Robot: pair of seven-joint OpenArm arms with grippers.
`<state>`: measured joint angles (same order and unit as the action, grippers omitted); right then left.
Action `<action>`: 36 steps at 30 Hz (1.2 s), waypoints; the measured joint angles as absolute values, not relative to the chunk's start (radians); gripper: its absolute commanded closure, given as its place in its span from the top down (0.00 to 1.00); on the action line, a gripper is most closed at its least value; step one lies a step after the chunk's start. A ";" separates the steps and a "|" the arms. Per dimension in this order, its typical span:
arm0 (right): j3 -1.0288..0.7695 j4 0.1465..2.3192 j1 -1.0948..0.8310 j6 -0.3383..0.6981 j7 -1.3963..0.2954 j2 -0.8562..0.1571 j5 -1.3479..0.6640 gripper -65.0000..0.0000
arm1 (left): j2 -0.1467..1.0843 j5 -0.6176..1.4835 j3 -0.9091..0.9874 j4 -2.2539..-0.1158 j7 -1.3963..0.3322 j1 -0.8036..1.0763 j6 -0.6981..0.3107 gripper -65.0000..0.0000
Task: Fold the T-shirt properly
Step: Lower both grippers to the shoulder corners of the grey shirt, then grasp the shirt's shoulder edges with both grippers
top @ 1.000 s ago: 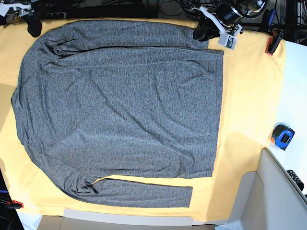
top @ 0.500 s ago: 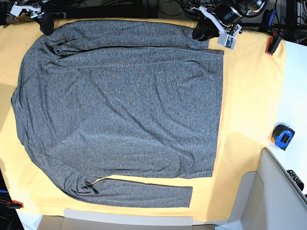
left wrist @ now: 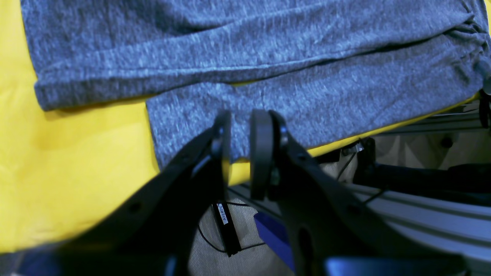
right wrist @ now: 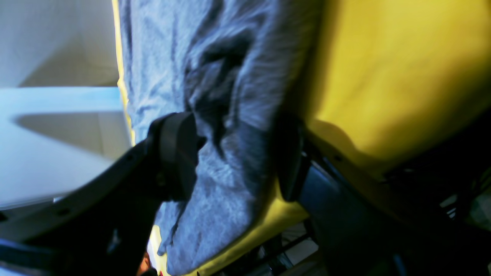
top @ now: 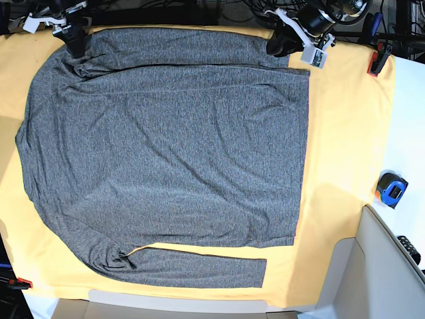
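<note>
The dark-grey T-shirt point(top: 166, 153) lies spread flat on the yellow cloth point(top: 345, 133), with one long sleeve point(top: 199, 269) along the near edge and the other along the far edge. My left gripper point(top: 277, 45) is at the far sleeve's cuff. In the left wrist view my left gripper point(left wrist: 241, 119) has its jaws a narrow gap apart, and the flat sleeve point(left wrist: 307, 103) shows through the gap. My right gripper point(top: 76, 45) is at the far left shoulder. In the right wrist view my right gripper point(right wrist: 234, 130) is partly open, with wrinkled T-shirt point(right wrist: 215, 76) cloth between its fingers.
A blue tape measure point(top: 392, 188) sits at the cloth's right edge. Red clamps point(top: 378, 60) point(top: 22, 283) pin the cloth's corners. A white box point(top: 392, 279) with a black remote point(top: 410, 247) on it stands at the lower right. Cables and frame rails run behind the far edge.
My right arm has moved right along the far edge, from the cloth's corner to the shirt's shoulder. The left arm and the shirt have stayed put.
</note>
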<state>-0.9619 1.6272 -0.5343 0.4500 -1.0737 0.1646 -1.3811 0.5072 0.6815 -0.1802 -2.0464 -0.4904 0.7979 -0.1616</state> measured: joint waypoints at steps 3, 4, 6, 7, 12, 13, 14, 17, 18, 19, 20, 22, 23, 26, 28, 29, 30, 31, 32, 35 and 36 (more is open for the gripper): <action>-0.961 1.628 -0.517 0.458 -1.073 0.164 -1.337 0.50 | 0.507 0.682 -0.180 -2.046 -0.491 0.798 -0.161 0.15; -0.961 1.628 -0.515 0.458 -1.069 0.164 -1.333 0.50 | 0.507 0.681 -0.180 -2.046 -0.491 0.798 -0.161 0.15; -0.961 1.628 -0.515 0.458 -1.070 0.164 -1.329 0.49 | 0.507 0.682 -0.180 -2.046 -0.490 0.798 -0.162 0.15; -0.961 1.628 -0.515 0.461 -1.070 0.164 -1.327 0.47 | 0.507 0.682 -0.180 -2.046 -0.490 0.798 -0.161 0.15; -0.961 1.627 -0.516 0.453 -1.077 0.164 -1.270 0.05 | 0.502 0.682 -0.178 -2.046 -0.491 0.797 -0.162 0.15; -0.961 1.627 -0.516 0.452 -1.077 0.164 -1.250 0.00 | 0.501 0.682 -0.177 -2.046 -0.490 0.798 -0.162 0.15; -0.960 1.627 -0.516 0.453 -1.077 0.164 -1.246 0.00 | 0.502 0.682 -0.176 -2.046 -0.491 0.798 -0.162 0.15; -0.932 1.628 -0.518 0.454 -1.067 0.161 -1.220 0.00 | 0.501 0.682 -0.176 -2.046 -0.490 0.798 -0.162 0.16; -0.923 1.628 -0.518 0.461 -1.061 0.157 -1.208 0.00 | 0.501 0.682 -0.176 -2.046 -0.490 0.798 -0.162 0.18; -0.918 1.628 -0.517 0.464 -1.061 0.156 -1.203 0.00 | 0.501 0.683 -0.176 -2.046 -0.490 0.798 -0.161 0.21; -0.911 1.629 -0.517 0.464 -1.060 0.156 -1.202 0.00 | 0.497 0.698 -0.173 -2.046 -0.491 0.798 -0.161 0.24; -0.910 1.629 -0.516 0.464 -1.058 0.157 -1.199 0.00 | 0.485 0.789 -0.129 -2.046 -0.497 0.803 -0.165 0.30; -0.903 1.629 -0.516 0.464 -1.055 0.158 -1.199 0.00 | 0.483 0.859 -0.101 -2.046 -0.494 0.807 -0.165 0.31; -0.899 1.631 -0.517 0.464 -1.054 0.156 -1.192 0.00 | 0.504 1.016 -0.026 -2.045 -0.537 0.807 -0.159 0.31; -0.898 1.633 -0.513 0.464 -1.054 0.156 -1.188 0.00 | 0.521 1.128 0.035 -2.037 -0.592 0.805 -0.231 0.31; -0.898 1.632 -0.512 0.465 -1.054 0.156 -1.188 0.00 | 0.519 1.192 0.065 -2.025 -0.617 0.803 -0.270 0.31; -0.898 1.633 -0.511 0.465 -1.055 0.156 -1.188 0.00 | 0.514 1.252 0.097 -2.011 -0.651 0.802 -0.295 0.31; -0.898 1.633 -0.511 0.465 -1.055 0.156 -1.188 0.00 | 0.510 1.312 0.128 -1.982 -0.701 0.799 -0.309 0.31; -0.898 1.632 -0.511 0.465 -1.055 0.156 -1.188 0.00 | 0.510 1.353 0.151 -1.951 -0.735 0.795 -0.315 0.31; -0.898 1.633 -0.510 0.464 -1.055 0.157 -1.187 0.00 | 0.512 1.426 0.192 -1.847 -0.808 0.778 -0.358 0.31; -0.898 1.633 -0.510 0.464 -1.054 0.157 -1.188 0.00 | 0.513 1.431 0.192 -1.815 -0.838 0.763 -0.372 0.31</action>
